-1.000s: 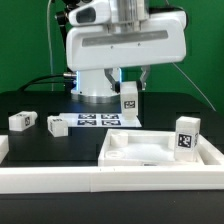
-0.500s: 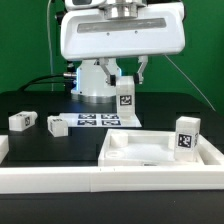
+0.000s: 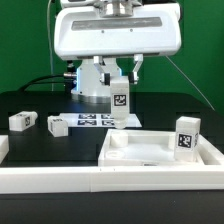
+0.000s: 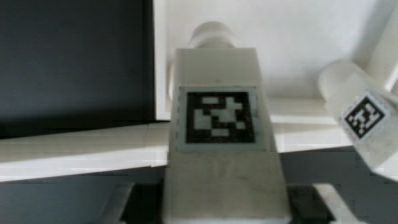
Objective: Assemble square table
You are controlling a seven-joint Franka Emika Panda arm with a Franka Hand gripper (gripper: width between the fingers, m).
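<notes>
Your end effector [image 3: 120, 80] is clamped at a narrow width on the upper end of one table leg [image 3: 120, 100]. The leg hangs upright with its marker tag facing the exterior camera. A grip that high leaves the lower end free, which is the end that has to meet the tabletop.

The square tabletop [image 3: 150, 153] lies on the near right part of the counter [image 3: 40, 105], rim up, against the long white rail [image 3: 60, 180] at the near edge. That probably keeps it from sliding while you push or twist a leg in. The held leg is just beyond the tabletop's far left corner, in front of the marker board [image 3: 95, 120]. In the wrist view the leg [image 4: 217, 120] runs across the tabletop's rim [image 4: 71, 150], but you cannot tell from either picture whether its tip touches anything.

A second leg [image 3: 186, 135] stands upright at the tabletop's right corner. Whether it is fully seated cannot be made out, though its placement suggests it has been fitted. It also shows tilted at the side of the wrist view [image 4: 361, 112].

Two more legs [image 3: 22, 121] [image 3: 58, 125] lie on their sides on the left of the counter, well apart from the tabletop, so at least those two are not yet fitted. Your next concern is lining the held leg up over a free corner and keeping it vertical.
</notes>
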